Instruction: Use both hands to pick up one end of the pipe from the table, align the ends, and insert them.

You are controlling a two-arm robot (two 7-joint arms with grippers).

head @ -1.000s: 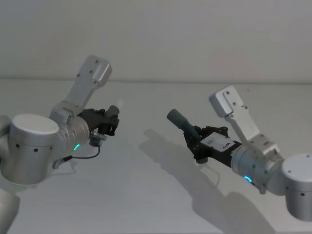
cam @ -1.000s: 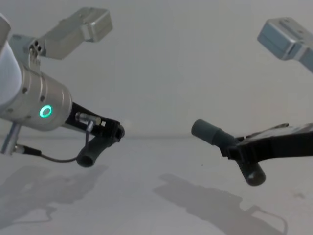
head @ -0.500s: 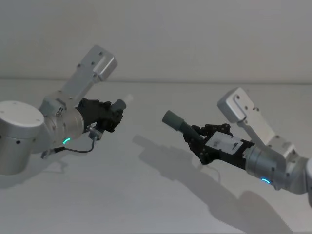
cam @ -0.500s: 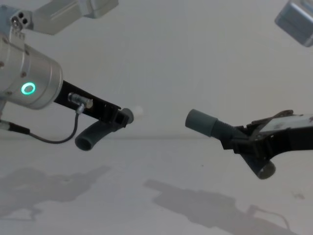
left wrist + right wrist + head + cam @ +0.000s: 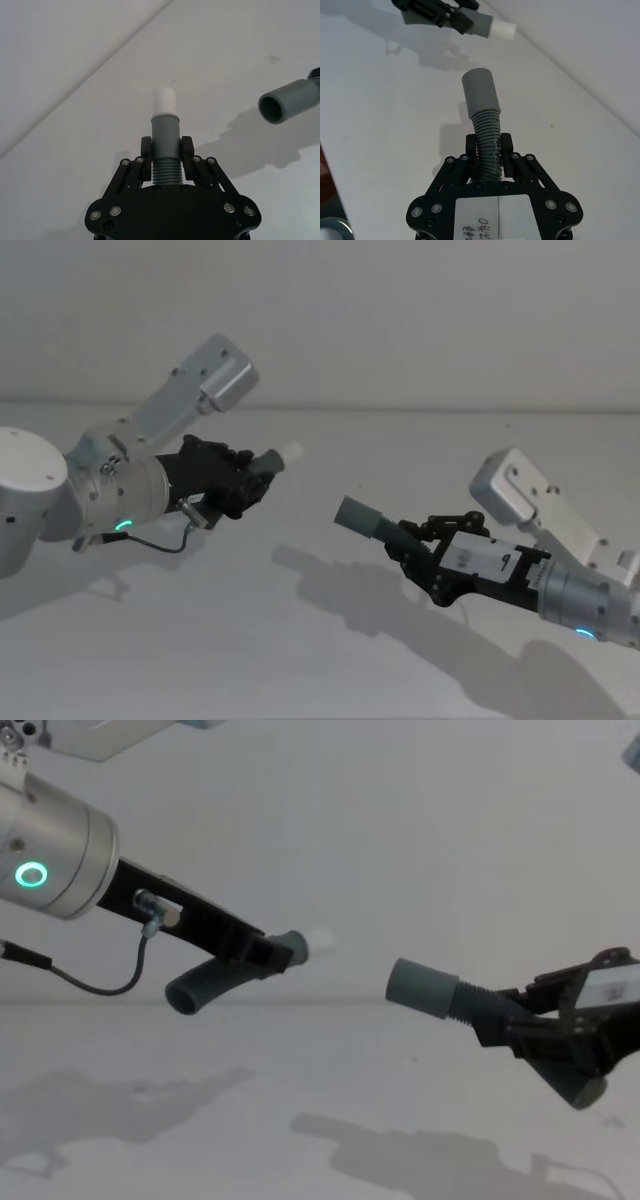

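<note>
Both pipe pieces are held up off the table (image 5: 300, 660). My left gripper (image 5: 245, 480) (image 5: 275, 953) (image 5: 166, 150) is shut on the short pipe piece (image 5: 215, 985), whose white tip (image 5: 292, 452) (image 5: 164, 101) (image 5: 321, 941) points to the right. My right gripper (image 5: 420, 545) (image 5: 500, 1020) (image 5: 489, 147) is shut on the ribbed part of the long pipe piece (image 5: 487, 140). Its wide grey collar (image 5: 355, 515) (image 5: 420, 988) (image 5: 285, 100) (image 5: 480, 92) points left toward the tip. A gap separates the two ends, with the tip sitting a little higher than the collar.
The white-grey table under both arms carries their shadows (image 5: 350, 585). A pale wall (image 5: 400, 310) rises behind the table's far edge. A thin black cable (image 5: 90, 985) loops below the left wrist.
The left gripper has lifted and moved right with the short piece, its white tip turning toward the collar. The right gripper has shifted right and lower, leveling the long piece.
</note>
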